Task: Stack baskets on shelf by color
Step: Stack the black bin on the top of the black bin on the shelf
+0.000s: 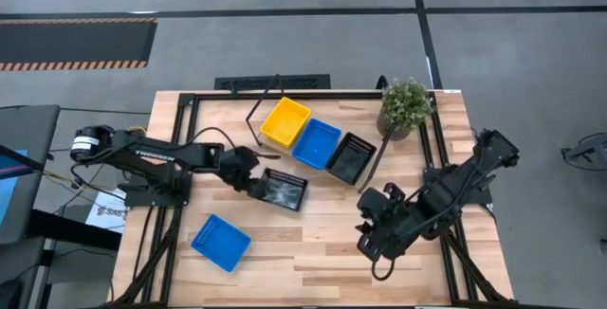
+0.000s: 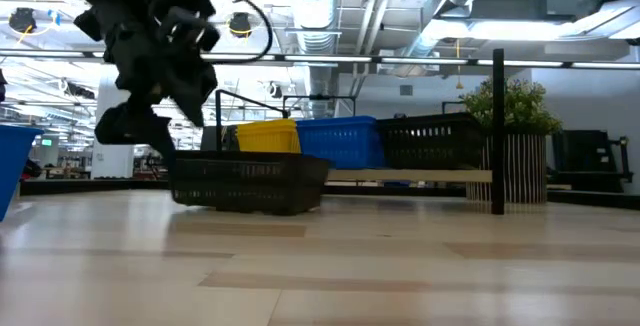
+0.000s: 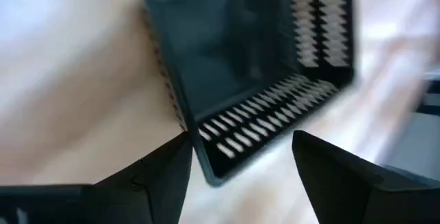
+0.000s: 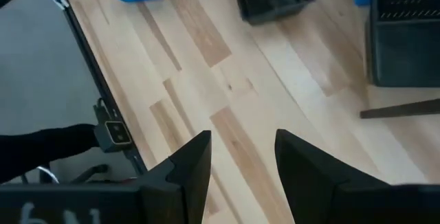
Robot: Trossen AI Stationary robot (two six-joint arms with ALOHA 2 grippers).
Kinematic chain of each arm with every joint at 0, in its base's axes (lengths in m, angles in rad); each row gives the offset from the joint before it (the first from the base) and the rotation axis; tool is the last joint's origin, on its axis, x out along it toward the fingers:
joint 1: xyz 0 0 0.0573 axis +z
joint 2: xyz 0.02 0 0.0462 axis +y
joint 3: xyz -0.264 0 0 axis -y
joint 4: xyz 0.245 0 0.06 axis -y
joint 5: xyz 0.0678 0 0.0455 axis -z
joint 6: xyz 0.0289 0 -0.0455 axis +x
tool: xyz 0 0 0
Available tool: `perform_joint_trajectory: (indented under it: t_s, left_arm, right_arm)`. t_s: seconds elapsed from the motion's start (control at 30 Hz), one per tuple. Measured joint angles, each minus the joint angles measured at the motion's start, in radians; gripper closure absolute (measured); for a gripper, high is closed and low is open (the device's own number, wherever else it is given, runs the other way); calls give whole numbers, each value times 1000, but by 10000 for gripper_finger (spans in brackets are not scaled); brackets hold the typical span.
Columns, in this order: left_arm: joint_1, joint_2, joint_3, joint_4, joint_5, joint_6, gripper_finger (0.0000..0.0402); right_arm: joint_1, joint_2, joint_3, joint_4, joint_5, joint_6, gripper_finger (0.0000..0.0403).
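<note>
My left gripper (image 1: 254,184) hangs with its fingers (image 3: 155,176) partly open and the corner of a black basket (image 1: 285,190) between them, carrying it along; in my left wrist view the corner of that black basket (image 3: 254,73) is gripped between my fingertips. In the low view the same black basket (image 2: 248,182) is held by its end in my left gripper (image 2: 150,96), just over the wood. My right gripper (image 1: 372,238) waits over bare tabletop on the other side, well apart from every basket, its fingers (image 4: 185,172) parted and empty in the right wrist view. Nearer the front edge on my left side a loose blue basket (image 1: 221,243) lies alone on the table. Farther back stands the shelf (image 1: 375,157), a light board on thin black legs, and on it three baskets sit in a row touching side by side: a yellow basket (image 1: 285,122), then a second blue basket (image 1: 316,143), then another black basket on the shelf (image 1: 351,157). Beyond that end of the shelf, near the far right corner, stands a potted plant (image 1: 406,105).
</note>
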Motion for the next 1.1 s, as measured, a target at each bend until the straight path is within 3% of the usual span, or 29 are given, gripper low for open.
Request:
perform_joint_trajectory:
  t_s: [0.1, 0.2, 0.37, 0.6, 0.77, 1.1]
  left_arm:
    - [-49, 0, -4, 119, 27, -83, 164]
    - [-103, 0, -4, 210, 45, -133, 164]
    - [-183, -1, -4, 299, 48, -189, 164]
    - [-233, -21, -4, 294, 122, -239, 164]
    - [-231, -131, 1, 289, 176, -238, 164]
    - [-233, -454, 26, 291, 9, -242, 164]
  right_arm:
    - [2, 27, 0, 28, 2, 64, 221]
    - [-5, 67, 0, 36, 4, 239, 221]
    - [-51, 173, 0, 113, 80, 427, 221]
    - [-174, 324, 0, 282, 62, 448, 221]
    - [-267, 390, 0, 330, 35, 429, 221]
    - [-367, 462, 0, 310, -47, 362, 221]
